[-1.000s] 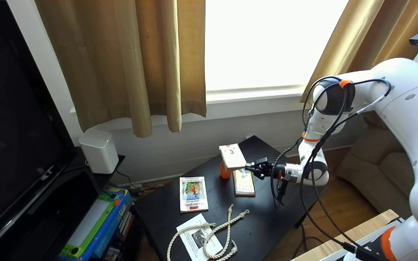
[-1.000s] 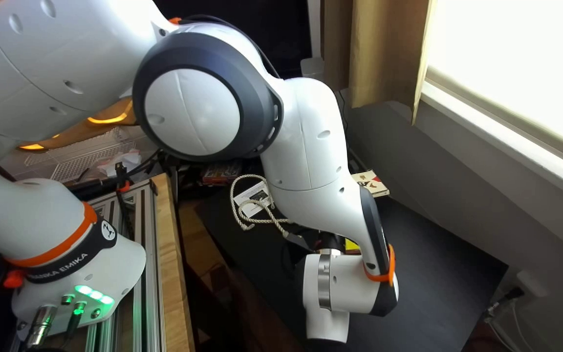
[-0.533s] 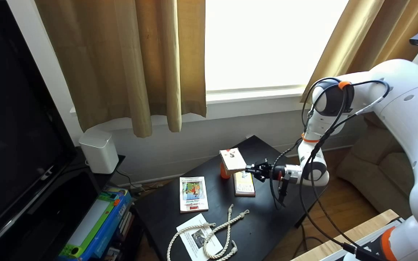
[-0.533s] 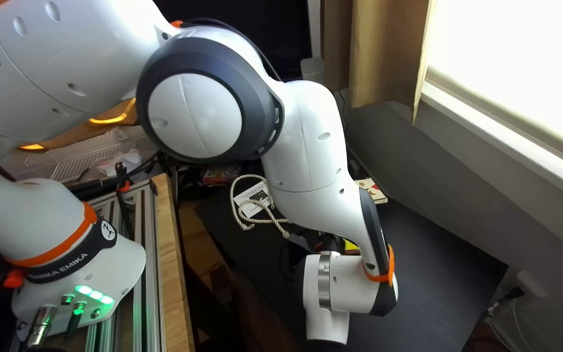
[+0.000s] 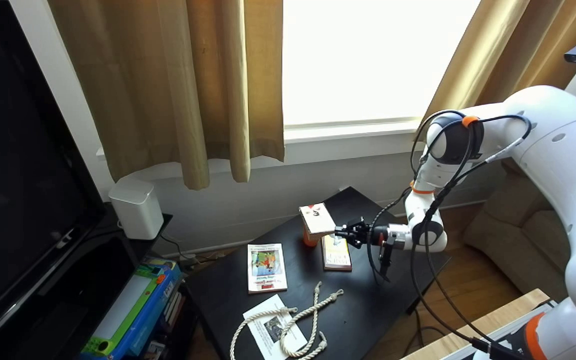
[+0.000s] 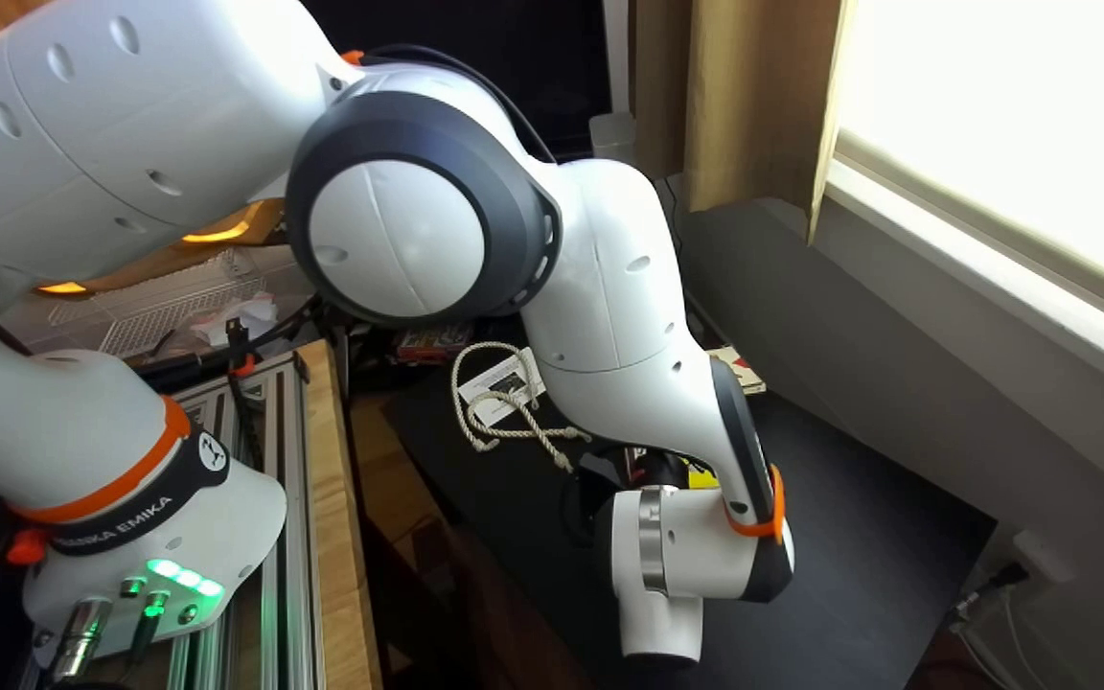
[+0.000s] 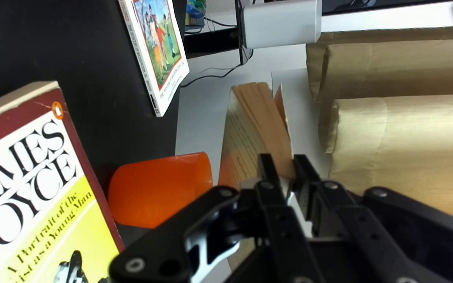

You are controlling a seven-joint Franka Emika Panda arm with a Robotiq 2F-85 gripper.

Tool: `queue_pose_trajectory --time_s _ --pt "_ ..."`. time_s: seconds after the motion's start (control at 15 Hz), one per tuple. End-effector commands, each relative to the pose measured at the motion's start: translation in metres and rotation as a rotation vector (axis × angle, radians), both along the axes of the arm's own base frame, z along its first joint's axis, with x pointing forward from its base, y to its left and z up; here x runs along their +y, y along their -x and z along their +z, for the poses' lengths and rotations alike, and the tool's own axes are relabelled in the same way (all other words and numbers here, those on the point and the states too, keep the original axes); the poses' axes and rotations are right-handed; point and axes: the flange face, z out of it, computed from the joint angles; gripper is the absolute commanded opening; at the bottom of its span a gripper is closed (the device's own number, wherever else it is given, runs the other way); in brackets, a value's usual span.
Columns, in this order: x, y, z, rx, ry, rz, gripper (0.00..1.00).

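Above the black tabletop (image 5: pixel 368 300), a white-covered paperback (image 5: pixel 317 218) is held aloft by the claw (image 7: pixel 283 167), whose two fingers (image 7: pixel 267 169) pinch it near one corner. Cover uppermost and nearly level, it points with its long axis from the claw's side obliquely away toward the wall (image 5: pixel 338 175) beneath the window (image 5: pixel 378 60), one short edge facing that wall. Lower down and close to it stands an orange cup (image 7: pixel 159 190), upright; whether the two touch, or one lies directly over the other, cannot be told. Beside the cup lies James Joyce's A Portrait of the Artist as a Young Man (image 7: pixel 41 184), flat on the tabletop, and farther off The Mystery in Washington, DC (image 7: pixel 159 43). The title of the white-covered paperback is too small to read; in the wrist view its pinched portion is covered by the fingers, leaving slightly fanned page edges, a printed leaf and a thin flap standing apart. In an exterior view the cup shows only in part, since the white-covered paperback overlaps it and also masks one end of the Joyce volume. The wrist view's borders cut off both flat-lying books. In an exterior view the robot arm (image 6: pixel 600 287) screens the fingers and much of the white-covered paperback.
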Motion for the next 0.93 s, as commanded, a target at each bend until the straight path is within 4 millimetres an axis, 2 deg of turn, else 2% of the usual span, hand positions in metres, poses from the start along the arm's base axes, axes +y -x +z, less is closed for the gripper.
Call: queue_pose_trajectory --time_s 0.0,0.87 --pt "0.002 -0.007 -0.014 0.044 0.0 0.005 0.04" --pt "0.004 -0.018 -0.029 0.114 -0.001 0.019 0.04"
